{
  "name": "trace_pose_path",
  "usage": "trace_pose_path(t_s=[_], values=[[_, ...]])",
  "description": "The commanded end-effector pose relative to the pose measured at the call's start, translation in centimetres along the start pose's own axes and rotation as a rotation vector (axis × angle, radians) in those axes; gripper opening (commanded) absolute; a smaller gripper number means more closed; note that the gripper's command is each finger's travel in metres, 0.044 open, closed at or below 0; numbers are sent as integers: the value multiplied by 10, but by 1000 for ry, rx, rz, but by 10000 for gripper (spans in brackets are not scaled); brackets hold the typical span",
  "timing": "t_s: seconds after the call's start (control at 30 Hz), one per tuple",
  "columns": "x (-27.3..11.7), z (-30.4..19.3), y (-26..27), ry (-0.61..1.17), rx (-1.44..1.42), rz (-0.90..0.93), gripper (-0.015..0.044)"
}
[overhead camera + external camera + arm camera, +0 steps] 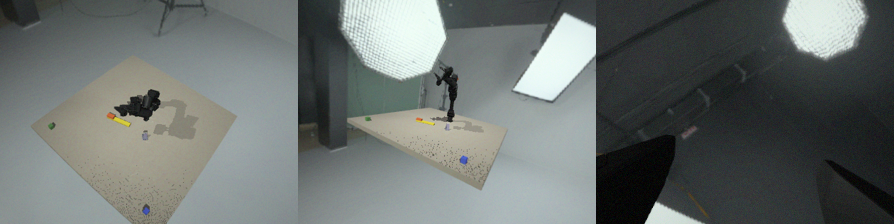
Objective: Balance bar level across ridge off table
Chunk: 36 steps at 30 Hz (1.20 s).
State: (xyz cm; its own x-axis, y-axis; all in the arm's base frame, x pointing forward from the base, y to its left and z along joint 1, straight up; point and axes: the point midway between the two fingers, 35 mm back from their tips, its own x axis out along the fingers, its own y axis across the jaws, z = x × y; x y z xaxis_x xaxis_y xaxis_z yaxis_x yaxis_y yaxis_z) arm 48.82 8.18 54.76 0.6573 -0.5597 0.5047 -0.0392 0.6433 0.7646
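The yellow bar lies on the table, with an orange block at its far-left end. The small lavender ridge stands on the table, apart from the bar, to the right of its yellow end. My gripper is raised high above the table, with its fingers apart and nothing between them. It touches neither the bar nor the ridge. The wrist view shows only the dark ceiling and a lamp, so bar and ridge are out of sight there.
A green cube lies near the table's left corner. A blue cube lies near the front corner. The arm's base stands behind the ridge.
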Motion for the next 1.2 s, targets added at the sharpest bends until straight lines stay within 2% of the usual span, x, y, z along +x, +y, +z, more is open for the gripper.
trace_pose_path(t_s=[0.0,0.63,1.17], values=[[9,-13,-14,56,-211,5,315],[34,-60,-117,417,-1203,68,315],[19,-70,-232,859,-1875,255,315]])
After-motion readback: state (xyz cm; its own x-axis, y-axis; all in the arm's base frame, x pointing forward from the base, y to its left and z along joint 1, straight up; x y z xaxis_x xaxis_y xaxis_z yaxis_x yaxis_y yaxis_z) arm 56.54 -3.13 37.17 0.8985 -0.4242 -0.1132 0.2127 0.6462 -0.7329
